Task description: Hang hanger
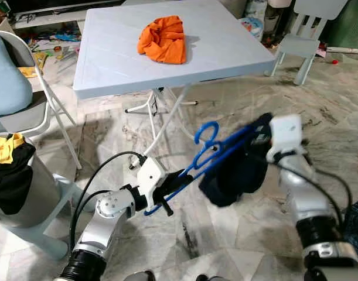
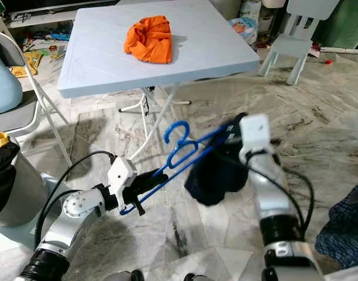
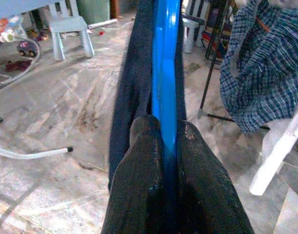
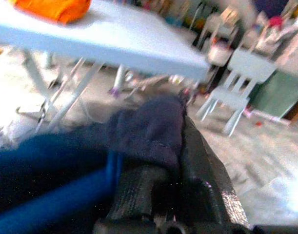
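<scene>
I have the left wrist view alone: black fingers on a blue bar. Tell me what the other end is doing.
Observer: The right gripper is shut on the dark navy garment, at the far end of the blue hanger.
Operator: Report the hook.
Observer: The hook points up, between both grippers and free of any rail.
Operator: Say what lies ahead.
Observer: A light folding table with an orange cloth on it stands beyond the hanger.
Operator: Confirm my grip.
Observer: The left gripper clamps the hanger's lower end.
</scene>
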`<state>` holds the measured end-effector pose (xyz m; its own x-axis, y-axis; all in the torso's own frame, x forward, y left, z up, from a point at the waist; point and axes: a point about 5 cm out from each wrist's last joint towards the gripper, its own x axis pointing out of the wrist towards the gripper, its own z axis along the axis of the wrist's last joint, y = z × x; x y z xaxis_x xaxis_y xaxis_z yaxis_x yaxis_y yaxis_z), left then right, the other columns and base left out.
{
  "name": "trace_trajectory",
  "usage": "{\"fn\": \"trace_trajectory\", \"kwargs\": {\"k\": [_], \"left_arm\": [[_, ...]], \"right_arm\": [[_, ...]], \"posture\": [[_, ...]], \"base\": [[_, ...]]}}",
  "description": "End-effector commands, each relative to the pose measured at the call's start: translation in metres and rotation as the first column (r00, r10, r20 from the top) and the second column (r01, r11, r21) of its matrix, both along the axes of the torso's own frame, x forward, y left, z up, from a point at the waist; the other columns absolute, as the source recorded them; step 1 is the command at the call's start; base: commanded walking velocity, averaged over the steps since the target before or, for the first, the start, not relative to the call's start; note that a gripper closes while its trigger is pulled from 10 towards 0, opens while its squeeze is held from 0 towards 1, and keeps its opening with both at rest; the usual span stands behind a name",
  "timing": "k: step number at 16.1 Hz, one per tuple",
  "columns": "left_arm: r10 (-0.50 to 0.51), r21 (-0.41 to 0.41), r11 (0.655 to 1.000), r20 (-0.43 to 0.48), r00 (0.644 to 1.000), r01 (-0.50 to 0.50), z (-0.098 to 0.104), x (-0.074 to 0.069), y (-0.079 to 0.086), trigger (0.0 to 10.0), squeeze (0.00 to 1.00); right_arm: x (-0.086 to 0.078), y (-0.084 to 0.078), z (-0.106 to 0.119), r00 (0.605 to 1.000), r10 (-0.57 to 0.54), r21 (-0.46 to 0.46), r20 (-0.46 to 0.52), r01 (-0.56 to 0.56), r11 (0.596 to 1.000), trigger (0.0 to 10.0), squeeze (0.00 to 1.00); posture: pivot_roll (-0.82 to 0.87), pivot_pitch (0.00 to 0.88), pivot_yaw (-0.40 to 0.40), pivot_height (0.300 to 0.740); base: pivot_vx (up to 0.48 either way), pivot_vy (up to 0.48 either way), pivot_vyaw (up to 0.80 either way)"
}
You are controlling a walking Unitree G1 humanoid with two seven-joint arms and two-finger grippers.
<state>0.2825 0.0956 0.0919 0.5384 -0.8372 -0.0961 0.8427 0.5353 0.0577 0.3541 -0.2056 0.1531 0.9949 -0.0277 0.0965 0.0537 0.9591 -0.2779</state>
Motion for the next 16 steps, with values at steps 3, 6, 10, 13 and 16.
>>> {"fn": "trace_trajectory", "kwargs": {"k": [3,6,10,13,16], "left_arm": [[-0.025,0.123,0.992,-0.021,0.999,0.027,-0.018,-0.007,0.004,0.0,0.0],[-0.118,0.139,0.983,-0.042,0.992,0.123,-0.022,-0.02,0.001,0.0,0.0],[-0.035,0.128,0.991,0.048,0.998,0.029,-0.009,-0.027,0.013,0.0,0.0],[0.149,-0.001,0.989,0.054,0.987,-0.149,-0.005,-0.034,0.025,0.0,0.0],[0.259,-0.053,0.965,0.063,0.964,-0.256,-0.004,-0.043,0.025,0.0,0.0]], "right_arm": [[0.008,-0.004,0.042,0.985,-0.07,-0.002,0.156,0.071,0.997,0.0,0.0],[0.018,0.001,0.044,0.989,-0.069,-0.037,0.131,0.075,0.996,0.0,0.0],[0.019,-0.025,0.022,0.977,-0.208,-0.177,0.049,0.214,0.961,0.0,0.0],[0.008,-0.055,0.0,0.924,-0.38,-0.088,-0.038,0.376,0.923,0.0,0.0],[-0.001,-0.07,-0.01,0.889,-0.451,0.008,-0.076,0.453,0.892,0.0,0.0]], "posture": [[-0.05,0.119,-0.022,0.74],[-0.05,0.121,-0.022,0.74],[-0.03,0.132,-0.032,0.74],[-0.01,0.145,-0.04,0.74],[0.0,0.155,-0.037,0.74]], "base": [[0.0,0.0,0.0],[0.0,0.0,0.0],[0.0,0.0,0.0],[0.0,0.0,0.0],[0.0,0.0,0.0]]}}
